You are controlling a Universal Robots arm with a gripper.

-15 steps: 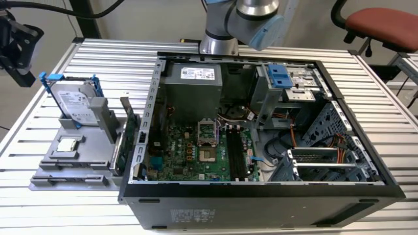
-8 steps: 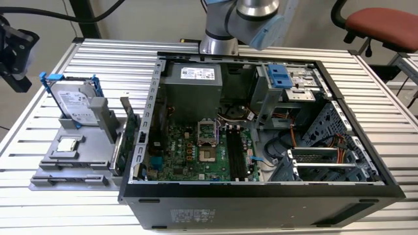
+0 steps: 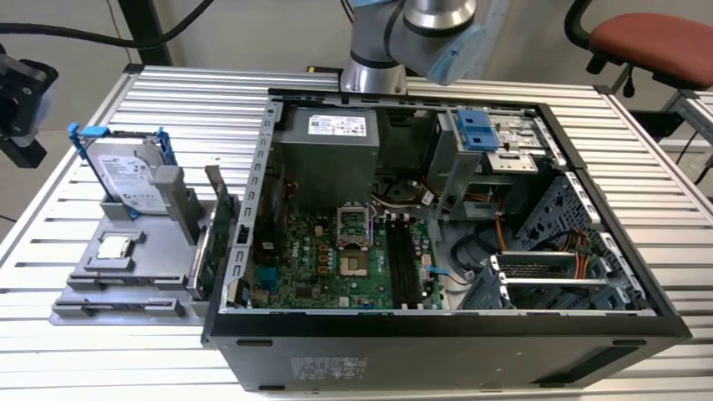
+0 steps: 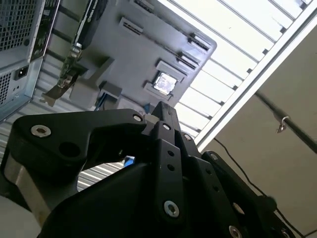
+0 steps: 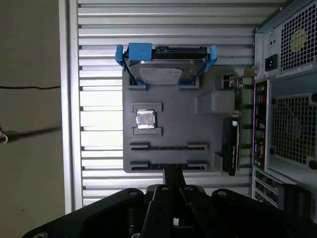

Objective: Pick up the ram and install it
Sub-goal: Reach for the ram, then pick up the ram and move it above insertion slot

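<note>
My gripper [image 5: 171, 174] hangs high above the table beside the grey parts holder [image 5: 173, 106]. In both wrist views its black fingers [image 4: 166, 113] meet in one narrow tip, shut, with nothing between them. The black tool head [image 3: 17, 92] sits at the exterior view's left edge, well apart from the holder [image 3: 117, 280]. Thin dark lines run along the holder's two long slots [image 5: 168, 147]. I cannot tell whether either line is the ram. The motherboard's black slots [image 3: 402, 267] lie inside the open computer case [image 3: 446, 326].
On the holder stand a silver hard drive in a blue frame [image 3: 123, 171], a small square chip [image 5: 144, 119] and a green expansion card with a metal bracket [image 3: 219, 219] next to the case wall. The arm's base [image 3: 379, 50] stands behind the case. A red chair [image 3: 652, 38] is at the back.
</note>
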